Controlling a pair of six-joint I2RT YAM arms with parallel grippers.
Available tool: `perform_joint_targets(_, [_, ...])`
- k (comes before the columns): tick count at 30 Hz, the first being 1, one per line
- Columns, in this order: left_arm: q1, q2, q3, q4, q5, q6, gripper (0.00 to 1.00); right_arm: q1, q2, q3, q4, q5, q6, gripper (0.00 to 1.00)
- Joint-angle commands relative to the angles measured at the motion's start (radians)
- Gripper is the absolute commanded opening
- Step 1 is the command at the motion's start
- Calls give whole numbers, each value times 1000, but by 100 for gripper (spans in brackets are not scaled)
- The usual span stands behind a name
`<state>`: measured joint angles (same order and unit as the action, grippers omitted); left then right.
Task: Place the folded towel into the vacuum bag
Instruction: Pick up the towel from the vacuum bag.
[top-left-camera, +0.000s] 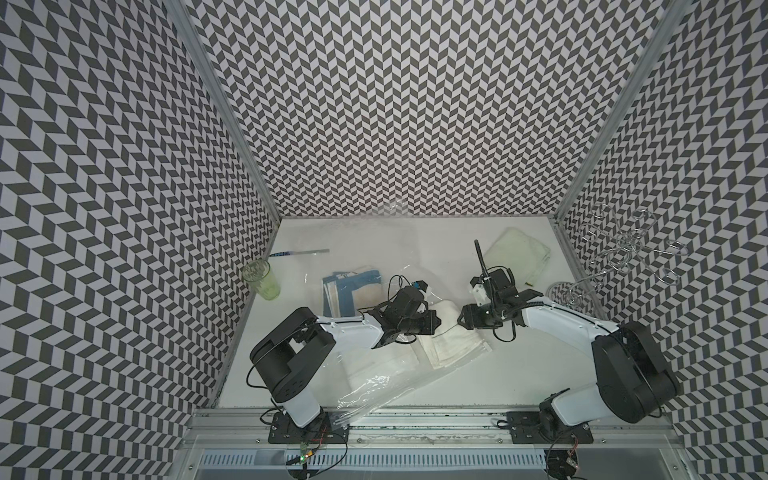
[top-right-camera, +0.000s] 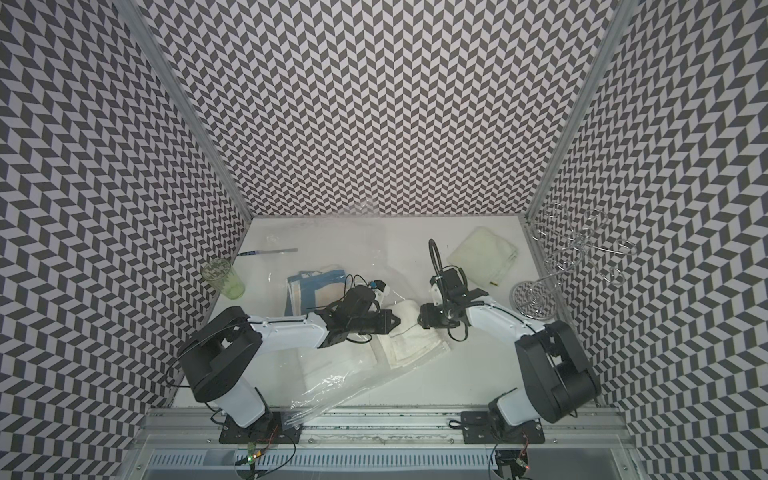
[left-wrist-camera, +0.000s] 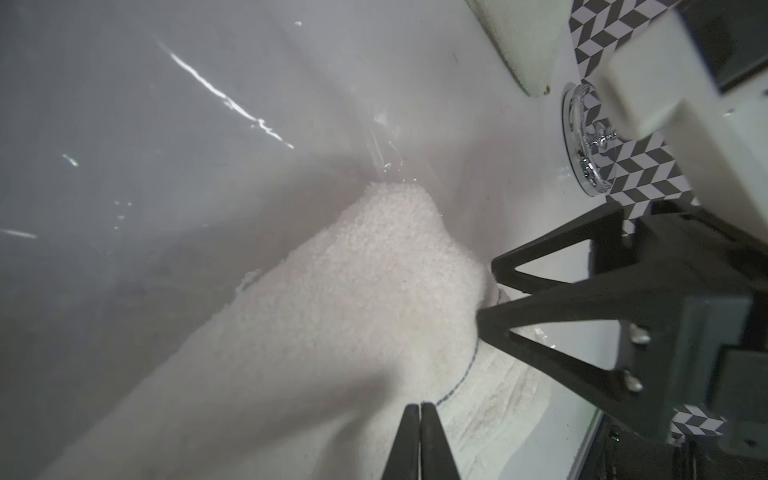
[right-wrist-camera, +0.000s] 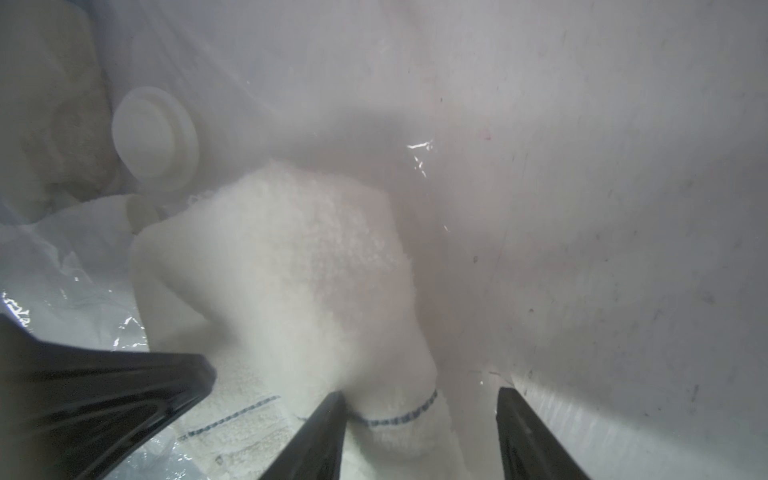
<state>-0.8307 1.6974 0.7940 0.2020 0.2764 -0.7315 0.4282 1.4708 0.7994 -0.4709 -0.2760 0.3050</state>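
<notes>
Right wrist view: one folded white towel (right-wrist-camera: 291, 270) humps on the worktop (top-left-camera: 478, 382), seemingly under the film of the one vacuum bag (top-left-camera: 374, 388). Two end effectors flank it. The right end effector (right-wrist-camera: 419, 395) gapes astride its edge, and the left end effector (left-wrist-camera: 420, 409) is clenched, fingertips together, just beside it.

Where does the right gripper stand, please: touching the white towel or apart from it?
Touching. The right wrist view shows one jaw of the right gripper pressed against the white towel.
</notes>
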Motion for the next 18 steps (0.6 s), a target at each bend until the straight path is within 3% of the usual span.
perform_joint_targets(1, [8, 31, 1, 57, 18, 5, 7, 12, -96, 37, -19, 67, -14, 65])
perform_joint_targets(7, [28, 39, -65, 82, 20, -7, 7, 17, -83, 19, -32, 8, -26, 64])
perform_joint_targets(18, [25, 47, -81, 98, 23, -2, 7, 65, 26, -8, 75, -81, -6, 48])
